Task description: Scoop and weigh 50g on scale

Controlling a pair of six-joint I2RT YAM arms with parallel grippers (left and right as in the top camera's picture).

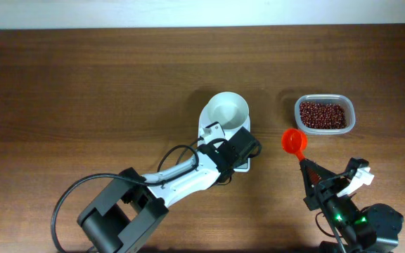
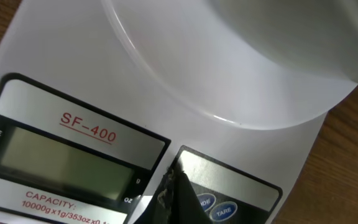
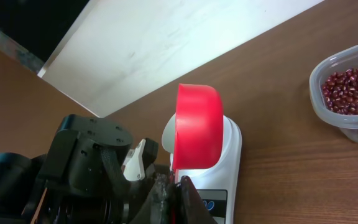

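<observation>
- At table centre: small white rectangular digital scale (image 2: pixel 79 74) under round white bowl (image 1: pixel 227 111); your left gripper (image 2: pixel 178 190), closed and empty, is at its buttons.
- Right gripper (image 3: pixel 180 198) clamps red plastic scoop (image 3: pixel 197 127); scale lies to its left, clear tub of red beans (image 3: pixel 353 93) to its right.

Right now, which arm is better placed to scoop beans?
Right. The right claw is shut on the red scoop, close to the tub of beans. The left claw is shut, tip at the buttons of the scale, farther from the tub and holding nothing.
</observation>
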